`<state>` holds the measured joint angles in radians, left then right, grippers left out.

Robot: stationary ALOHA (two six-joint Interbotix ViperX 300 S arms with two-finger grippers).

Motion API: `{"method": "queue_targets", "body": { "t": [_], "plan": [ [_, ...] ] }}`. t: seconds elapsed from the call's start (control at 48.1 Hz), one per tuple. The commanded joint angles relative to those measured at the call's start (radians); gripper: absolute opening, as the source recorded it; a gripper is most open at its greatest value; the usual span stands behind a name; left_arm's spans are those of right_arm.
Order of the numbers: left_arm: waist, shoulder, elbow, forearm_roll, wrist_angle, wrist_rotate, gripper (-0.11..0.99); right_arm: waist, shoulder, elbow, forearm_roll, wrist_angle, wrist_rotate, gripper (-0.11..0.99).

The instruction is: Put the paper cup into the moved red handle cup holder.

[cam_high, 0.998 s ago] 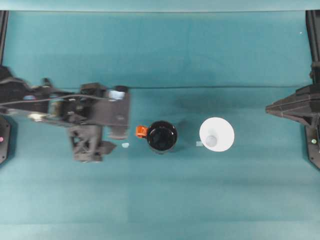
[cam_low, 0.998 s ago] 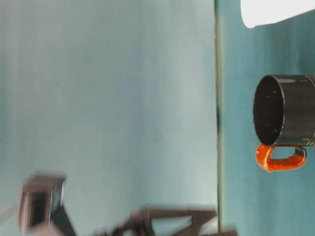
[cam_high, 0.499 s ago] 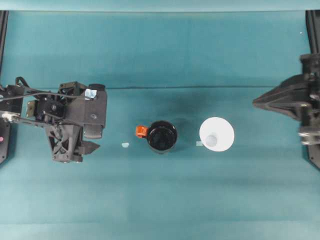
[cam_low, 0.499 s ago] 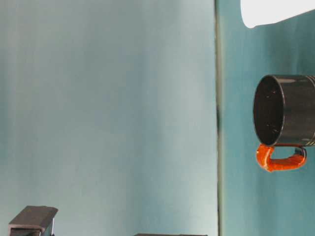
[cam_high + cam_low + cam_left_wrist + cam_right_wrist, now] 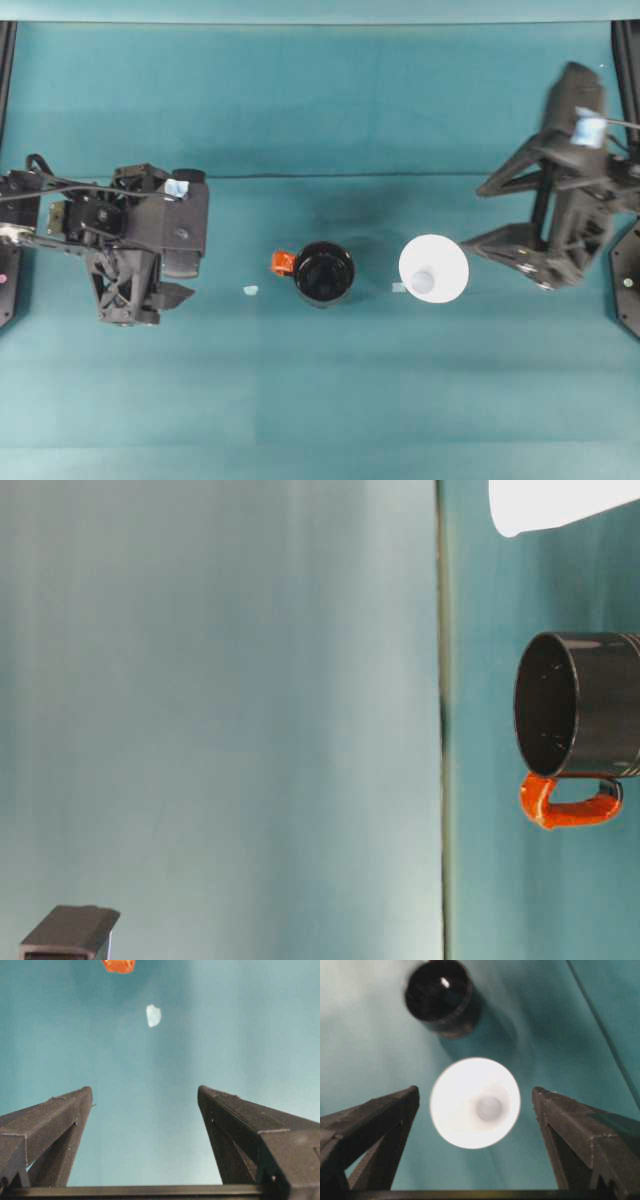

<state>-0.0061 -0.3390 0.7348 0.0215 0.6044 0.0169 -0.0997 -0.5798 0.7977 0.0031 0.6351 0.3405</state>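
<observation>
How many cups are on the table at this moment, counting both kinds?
2. The paper cup stands right of centre, between the open right hand's fingers in its wrist view. The red handle cup holder stands at centre, apart from it.

A robotics lab test bench: a table [image 5: 320, 400] draped in plain teal cloth against a matching teal backdrop [image 5: 220, 680], with black robot arm bases [image 5: 8, 280] bolted at either side and little else in sight.

Overhead downward; wrist views near table [image 5: 320, 400].
</observation>
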Motion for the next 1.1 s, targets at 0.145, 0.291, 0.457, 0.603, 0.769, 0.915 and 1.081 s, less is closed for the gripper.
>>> {"method": "queue_targets", "body": {
  "t": [0.145,0.291,0.457,0.603,0.769,0.915,1.081],
  "plan": [
    [-0.003,-0.026,0.002,0.002,-0.003,-0.006,0.94,-0.048,0.176,-0.1,-0.005,0.135,0.002,0.83],
    [-0.003,-0.026,0.002,0.0,-0.003,-0.006,0.94,-0.052,0.242,-0.109,-0.005,0.147,-0.002,0.83],
    [-0.003,-0.026,0.002,0.0,-0.003,-0.006,0.94,-0.052,0.311,-0.106,-0.005,0.147,-0.002,0.83],
    [-0.003,-0.028,0.008,0.002,-0.006,-0.006,0.94,-0.052,0.353,-0.098,-0.005,0.129,-0.002,0.83],
    [-0.003,-0.026,0.018,0.002,-0.011,-0.008,0.94,-0.051,0.402,-0.078,0.003,0.074,0.0,0.83],
    [-0.003,-0.026,0.021,0.002,-0.02,-0.009,0.94,-0.048,0.43,-0.077,0.005,0.046,0.0,0.83],
    [-0.003,-0.023,0.021,0.0,-0.029,-0.009,0.94,-0.049,0.463,-0.069,0.005,0.043,-0.002,0.83]
  ]
}}
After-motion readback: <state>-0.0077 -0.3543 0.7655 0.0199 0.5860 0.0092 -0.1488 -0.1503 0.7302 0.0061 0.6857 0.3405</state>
